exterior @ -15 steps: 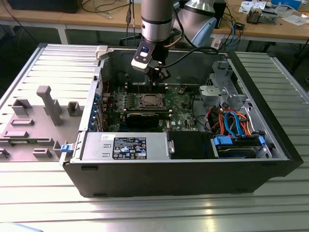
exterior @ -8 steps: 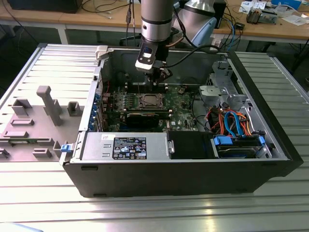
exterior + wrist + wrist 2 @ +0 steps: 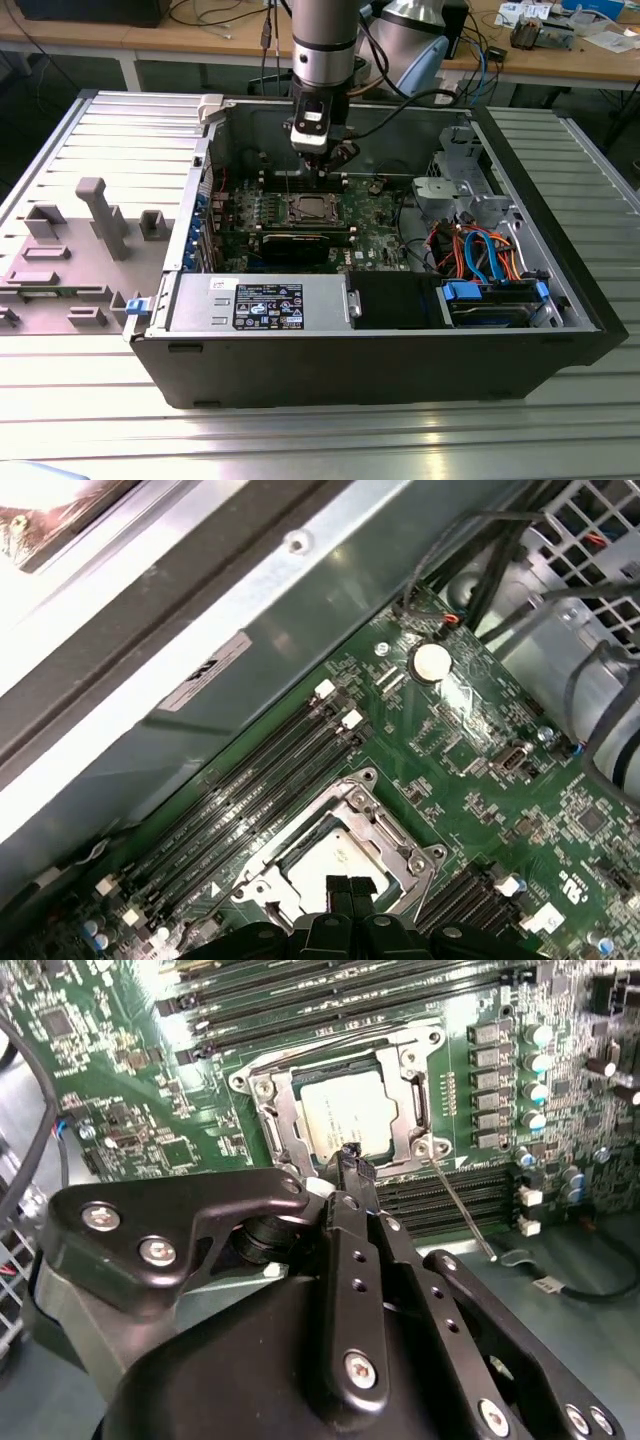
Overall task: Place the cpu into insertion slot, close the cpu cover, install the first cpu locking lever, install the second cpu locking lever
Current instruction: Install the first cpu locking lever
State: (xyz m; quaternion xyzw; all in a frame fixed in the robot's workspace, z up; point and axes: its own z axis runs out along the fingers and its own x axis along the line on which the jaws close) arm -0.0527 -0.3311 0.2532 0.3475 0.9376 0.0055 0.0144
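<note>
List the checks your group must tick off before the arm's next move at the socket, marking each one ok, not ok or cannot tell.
1. Cpu seated: ok, it lies flat inside the cover's cut-out.
2. Cover down: ok, it looks flat around the cpu in both wrist views.
3. Lever latched: not ok, it sticks out over the memory slots, away from the cover.
4. Gripper empty: ok, it is shut with nothing between its tips.
5. Gripper placed at the socket: ok, its tip hangs over the cover's edge.
</note>
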